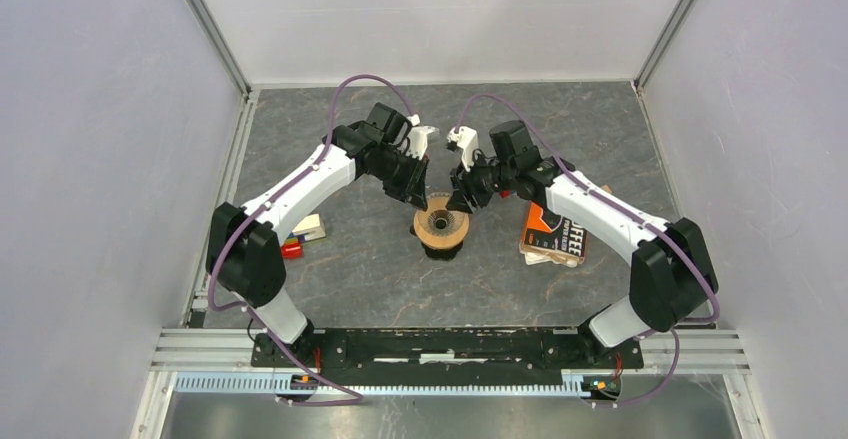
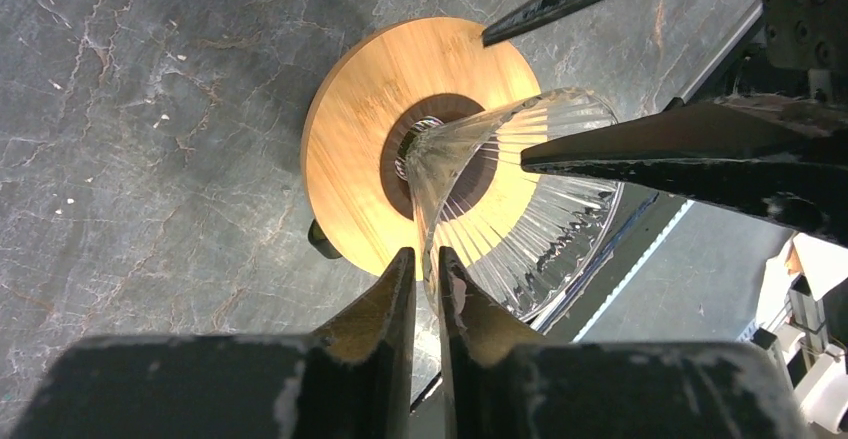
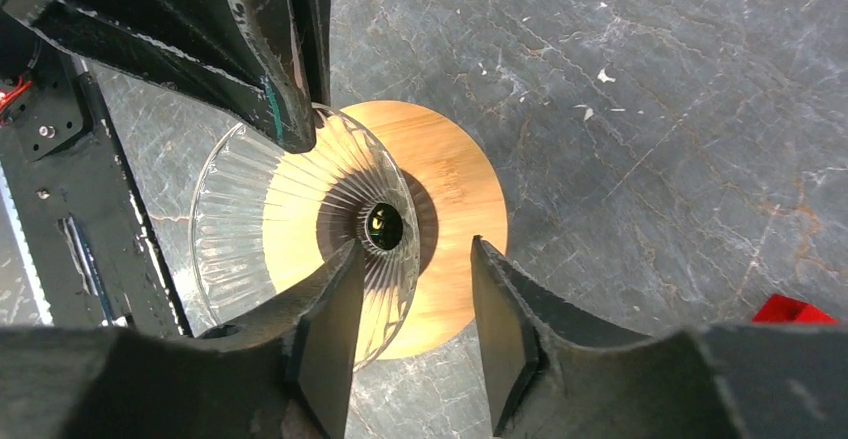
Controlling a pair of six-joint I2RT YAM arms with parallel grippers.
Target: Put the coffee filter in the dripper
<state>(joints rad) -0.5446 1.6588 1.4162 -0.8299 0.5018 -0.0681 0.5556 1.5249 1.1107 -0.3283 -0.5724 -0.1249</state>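
Your dripper (image 1: 441,223) stands near the middle of the tabletop (image 1: 350,289), about midway between the left and right edges. Both arms meet over it, one from each side. Its wooden ring (image 2: 355,129) lies flat. The ribbed glass cone (image 2: 530,219) has its narrow end at the ring's centre hole and its mouth opening up toward your wrist cameras. Something dark shows under the ring, but too little of it is visible to say what it is.

Your left gripper (image 2: 425,259) is drawn in narrow and pinches the cone's rim, with the thin glass wall caught between its two fingertips. Your right gripper (image 3: 416,249) is spread to a middling gap and holds nothing. It straddles the opposite side of the rim, one finger over the inside of the cone and the other outside, above the ring. You cannot tell whether either of those fingers touches the glass.

Toward the right edge, a pack of coffee filters (image 1: 553,231) lies flat, partly under your right arm. Toward the left edge sits a small cream box (image 1: 309,226) with a red thing (image 1: 291,250) just beside it, close to your left arm.
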